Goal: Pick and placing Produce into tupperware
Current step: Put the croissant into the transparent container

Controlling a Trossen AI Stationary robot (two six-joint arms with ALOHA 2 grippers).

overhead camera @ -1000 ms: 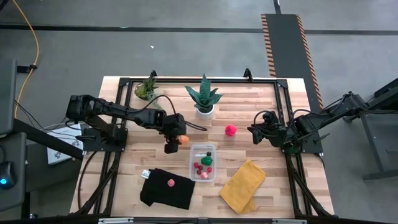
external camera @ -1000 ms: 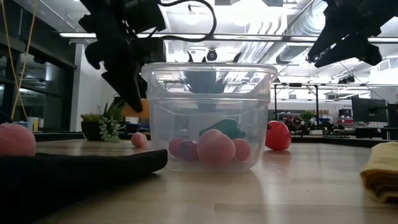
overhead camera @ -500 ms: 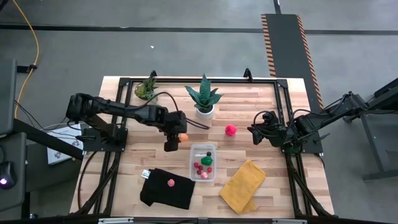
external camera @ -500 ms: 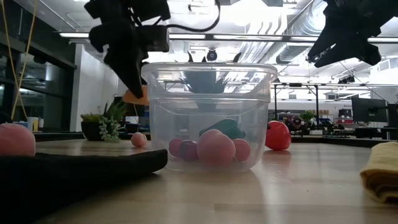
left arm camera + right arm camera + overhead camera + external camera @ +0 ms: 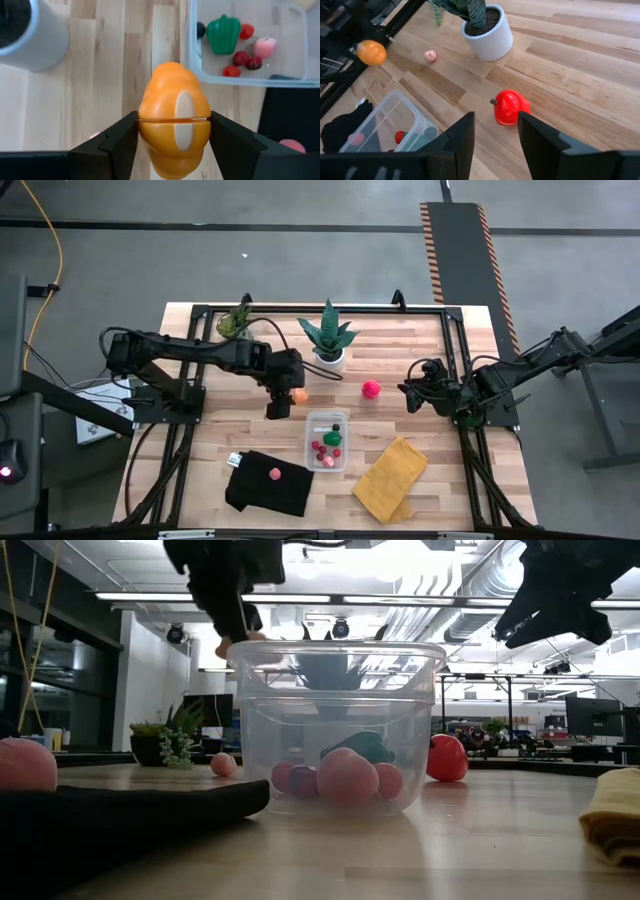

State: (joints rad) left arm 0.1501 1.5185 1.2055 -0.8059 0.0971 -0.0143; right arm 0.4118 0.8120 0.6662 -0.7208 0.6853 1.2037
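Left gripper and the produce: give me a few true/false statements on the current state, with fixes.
1. The left gripper holds an orange toy fruit. True.
2. The tupperware is empty. False: it already holds a green pepper and several small red and pink pieces.
3. The right gripper is closed on the red fruit. False: that fruit lies on the table, ungripped.
4. A pink piece sits on the black cloth. True.

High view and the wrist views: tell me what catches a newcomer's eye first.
The left gripper holds an orange toy fruit in the air, between the white plant pot and the clear tupperware, which already holds some produce. A red toy lies alone near the open right gripper.
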